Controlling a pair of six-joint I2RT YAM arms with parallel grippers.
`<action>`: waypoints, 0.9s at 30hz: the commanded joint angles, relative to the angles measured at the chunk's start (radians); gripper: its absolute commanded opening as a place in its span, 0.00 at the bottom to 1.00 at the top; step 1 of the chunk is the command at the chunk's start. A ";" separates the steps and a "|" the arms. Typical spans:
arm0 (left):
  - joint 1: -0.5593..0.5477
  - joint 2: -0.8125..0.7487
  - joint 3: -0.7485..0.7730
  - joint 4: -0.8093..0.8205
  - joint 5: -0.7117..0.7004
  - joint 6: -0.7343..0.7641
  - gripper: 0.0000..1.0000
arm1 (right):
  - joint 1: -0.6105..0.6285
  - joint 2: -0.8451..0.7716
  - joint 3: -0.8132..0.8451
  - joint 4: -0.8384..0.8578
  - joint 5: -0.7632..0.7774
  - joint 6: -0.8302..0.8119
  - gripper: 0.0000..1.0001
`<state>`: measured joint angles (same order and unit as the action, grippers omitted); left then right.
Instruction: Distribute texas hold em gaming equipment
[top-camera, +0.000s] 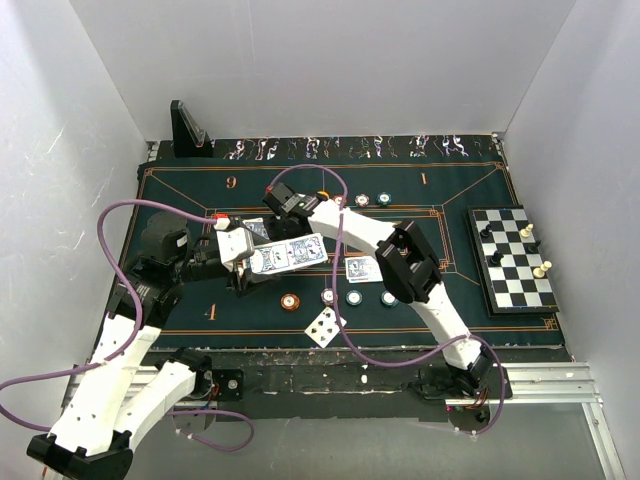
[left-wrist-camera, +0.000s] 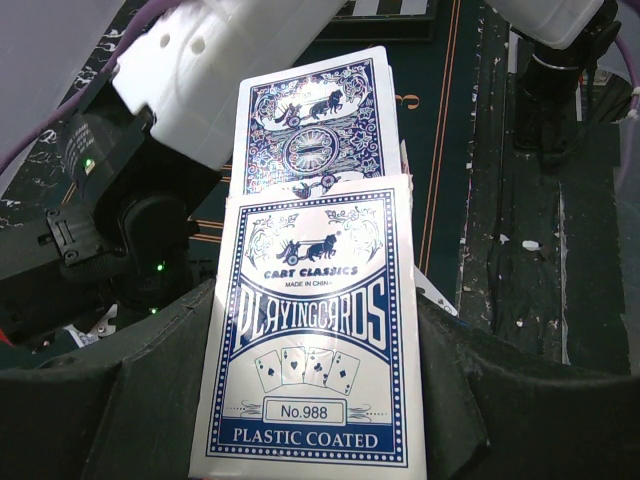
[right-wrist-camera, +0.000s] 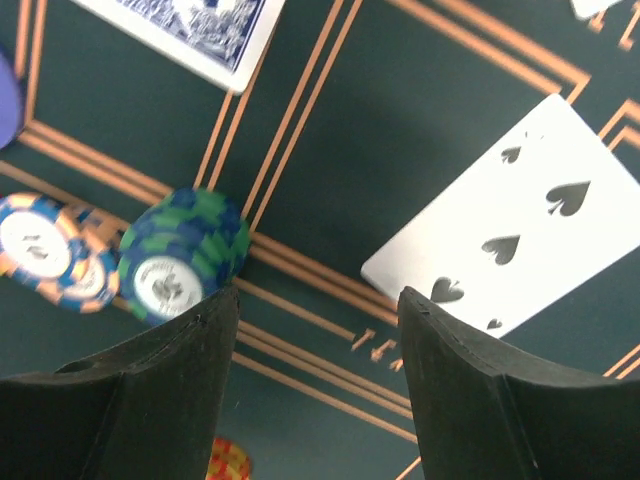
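Over the green felt (top-camera: 180, 200), left gripper (left-wrist-camera: 318, 300) clamps a blue-and-white cardboard playing-card box (left-wrist-camera: 312, 400), bottom edge cut off, a blue-backed card (left-wrist-camera: 315, 125) protruding on top. Right gripper (right-wrist-camera: 318, 297) hangs open above a green-and-blue chip stack (right-wrist-camera: 183, 250) and a face-up white spade card (right-wrist-camera: 520, 230), corner cropped.

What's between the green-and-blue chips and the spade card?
Only bare felt with orange lines lies between the green-and-blue chips and the spade card; the right wrist view shows it.
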<state>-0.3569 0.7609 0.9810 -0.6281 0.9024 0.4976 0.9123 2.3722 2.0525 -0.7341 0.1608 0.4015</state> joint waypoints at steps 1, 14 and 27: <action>0.004 -0.015 0.027 0.007 0.007 0.013 0.00 | -0.053 -0.180 -0.084 0.070 -0.196 0.066 0.72; 0.004 -0.008 0.018 0.030 0.000 0.012 0.00 | -0.291 -0.612 -0.285 0.055 -0.368 0.126 0.74; 0.004 0.006 -0.007 0.053 0.007 0.029 0.00 | -0.432 -1.159 -0.767 0.323 -0.800 0.411 0.87</action>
<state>-0.3569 0.7670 0.9760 -0.5999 0.8993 0.5091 0.4866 1.2881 1.3495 -0.5556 -0.4473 0.6895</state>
